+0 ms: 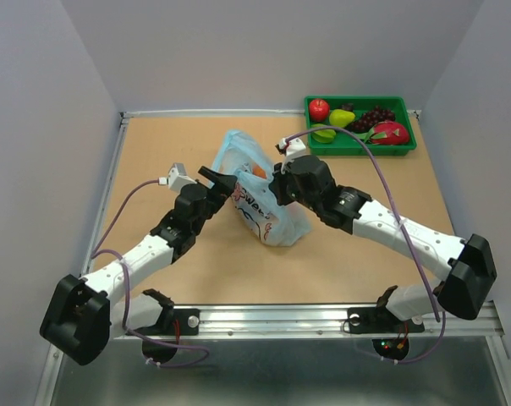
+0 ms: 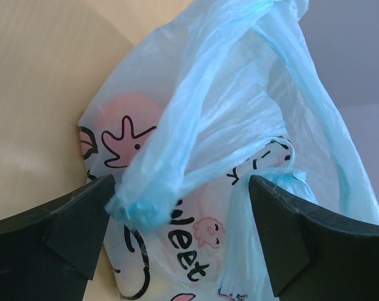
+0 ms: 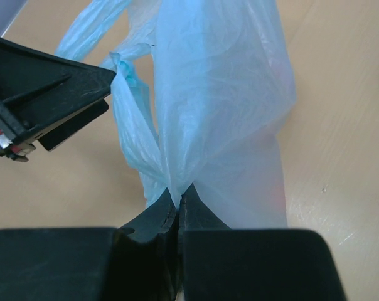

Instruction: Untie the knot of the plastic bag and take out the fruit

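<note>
The knot (image 3: 122,68), a small twisted lump of thin crinkled light blue plastic where the handle loops are tied, stands at the top of the plastic bag (image 1: 268,216), a translucent light blue carrier printed with pink-red cartoon figures and dark lettering. In the right wrist view the knot is at about 11 o'clock from the right gripper (image 3: 178,194) and just beside the tip of a black finger of the left gripper (image 2: 180,188); I cannot tell whether it touches. The left gripper's jaws are spread wide and hold nothing. A bunched blue handle strand hangs in the gap between its fingers (image 2: 76,226), nearer the one at 9 o'clock. The right gripper is fully closed, pinching a thin fold of the bag's film just below the knot. In the top view the bag sits near the middle of the tan board table (image 1: 154,144), with the left gripper at its 9 o'clock and the right gripper at its 3 o'clock. A rectangular green plastic tray (image 1: 357,100) lies at the bag's 1 o'clock in the far corner. It holds a red apple (image 1: 319,108), a yellow-green pear (image 1: 342,117) and dark grapes (image 1: 376,116).
</note>
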Controlling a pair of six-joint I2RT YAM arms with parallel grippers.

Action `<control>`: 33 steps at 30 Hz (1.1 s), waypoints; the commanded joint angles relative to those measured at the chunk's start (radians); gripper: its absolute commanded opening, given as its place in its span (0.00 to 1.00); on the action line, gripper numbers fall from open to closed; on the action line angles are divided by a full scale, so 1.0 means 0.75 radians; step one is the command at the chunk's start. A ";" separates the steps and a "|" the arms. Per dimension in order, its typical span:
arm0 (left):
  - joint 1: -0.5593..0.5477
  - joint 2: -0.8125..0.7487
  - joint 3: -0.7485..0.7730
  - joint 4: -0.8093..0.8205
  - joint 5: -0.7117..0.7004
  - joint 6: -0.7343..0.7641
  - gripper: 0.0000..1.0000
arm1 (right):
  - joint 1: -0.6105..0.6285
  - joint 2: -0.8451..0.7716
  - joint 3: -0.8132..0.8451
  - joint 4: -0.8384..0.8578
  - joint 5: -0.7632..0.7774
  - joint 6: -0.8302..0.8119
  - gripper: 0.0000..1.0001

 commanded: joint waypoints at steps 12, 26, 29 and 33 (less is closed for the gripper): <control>0.007 -0.088 -0.004 0.174 -0.202 -0.061 0.90 | -0.002 -0.165 -0.169 0.110 0.007 0.027 0.01; -0.013 0.070 0.013 0.146 0.007 -0.020 0.89 | -0.004 -0.169 -0.179 0.135 -0.015 0.035 0.01; -0.017 0.119 0.078 0.146 0.019 0.039 0.76 | -0.002 -0.165 -0.181 0.139 -0.025 0.039 0.01; -0.011 0.164 0.176 0.019 -0.050 0.184 0.28 | -0.002 -0.189 -0.204 0.139 0.022 0.035 0.01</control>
